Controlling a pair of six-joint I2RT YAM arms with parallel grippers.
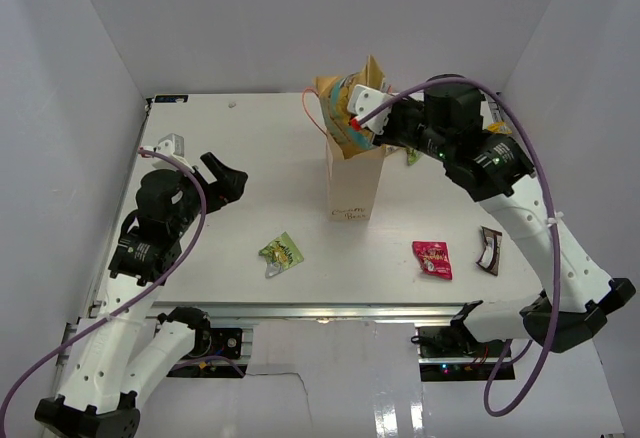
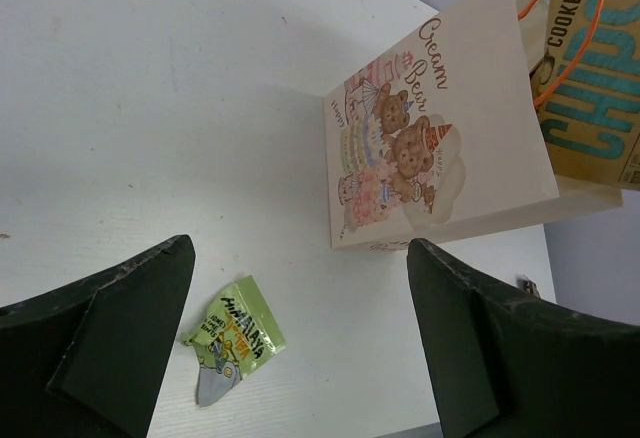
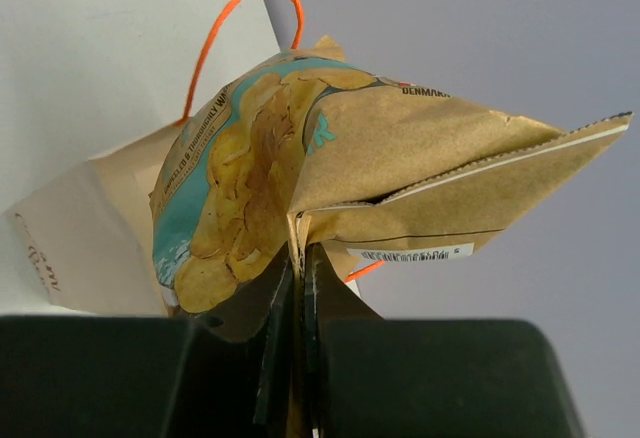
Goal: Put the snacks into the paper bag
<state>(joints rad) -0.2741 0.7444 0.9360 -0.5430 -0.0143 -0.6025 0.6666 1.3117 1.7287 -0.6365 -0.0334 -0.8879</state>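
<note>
walls: plain pale-grey back wall (image 1: 320, 18), side walls alike | table (image 1: 250, 158): white matte top, evenly lit | near edge: aluminium rail (image 1: 320, 313) | floor (image 1: 340, 403): glossy white

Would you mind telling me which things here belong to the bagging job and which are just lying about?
Belongs to the job: paper bag; chip bag, gripped by the right gripper; green packet; pink-red packet; dark brown-and-white packet.
Not part of it: only the arms' purple cables.

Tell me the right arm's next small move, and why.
Probably lower the right claw a little: it is shut on the large brown-and-teal chip bag, which sticks up well above the rim of the tall cream paper bag.
</note>
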